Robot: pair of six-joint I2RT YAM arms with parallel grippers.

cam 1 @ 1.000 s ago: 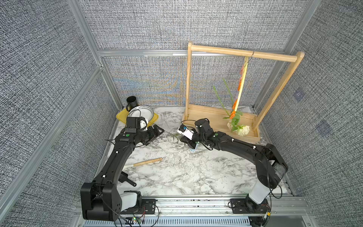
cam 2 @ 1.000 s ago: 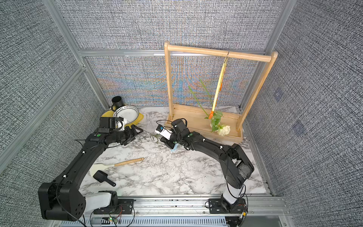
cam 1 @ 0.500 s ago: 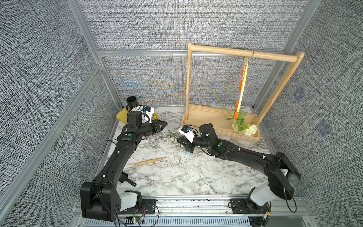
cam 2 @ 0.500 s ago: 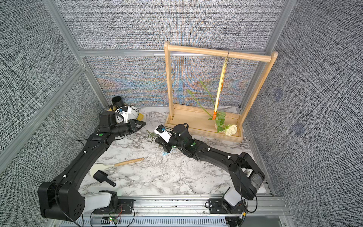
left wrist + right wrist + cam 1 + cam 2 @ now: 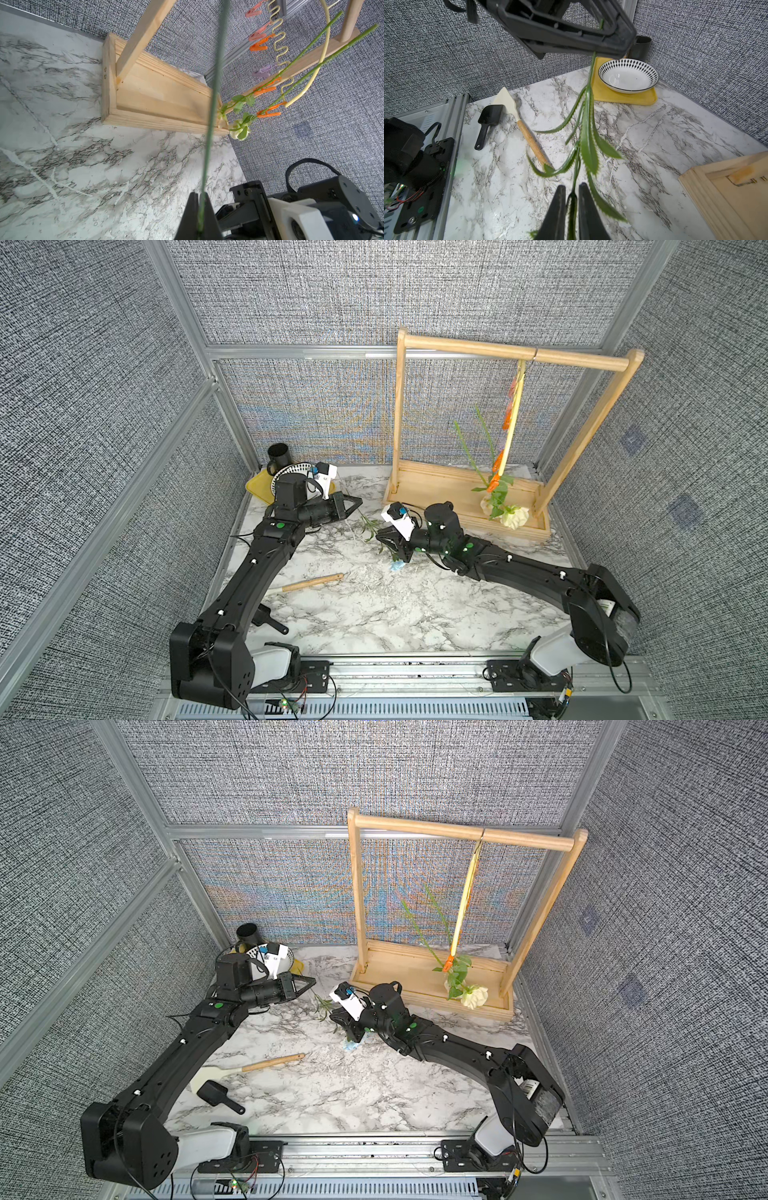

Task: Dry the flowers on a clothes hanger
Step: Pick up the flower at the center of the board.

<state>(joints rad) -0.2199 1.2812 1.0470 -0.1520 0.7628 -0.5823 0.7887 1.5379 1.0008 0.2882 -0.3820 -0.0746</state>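
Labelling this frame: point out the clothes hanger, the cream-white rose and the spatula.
clothes hanger (image 5: 512,414), in a top view, its middle.
cream-white rose (image 5: 516,517), in a top view, the bloom.
spatula (image 5: 312,582), in a top view, wooden handle.

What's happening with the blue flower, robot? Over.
Left gripper shut on blue flower's stem. Right gripper around same stem near the bloom, grip unclear. Two other flowers hang clipped on the clothes hanger. Nothing visibly in the way.

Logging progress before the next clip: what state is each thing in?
left hand: shut on the light-blue flower stem.
right hand: astride that stem; grip unclear.
light-blue flower: strung between both hands.
cream rose, peach rose: clipped, hanging head down.
clothes hanger: hooked on the wooden rack bar.
bowl: upright, empty.
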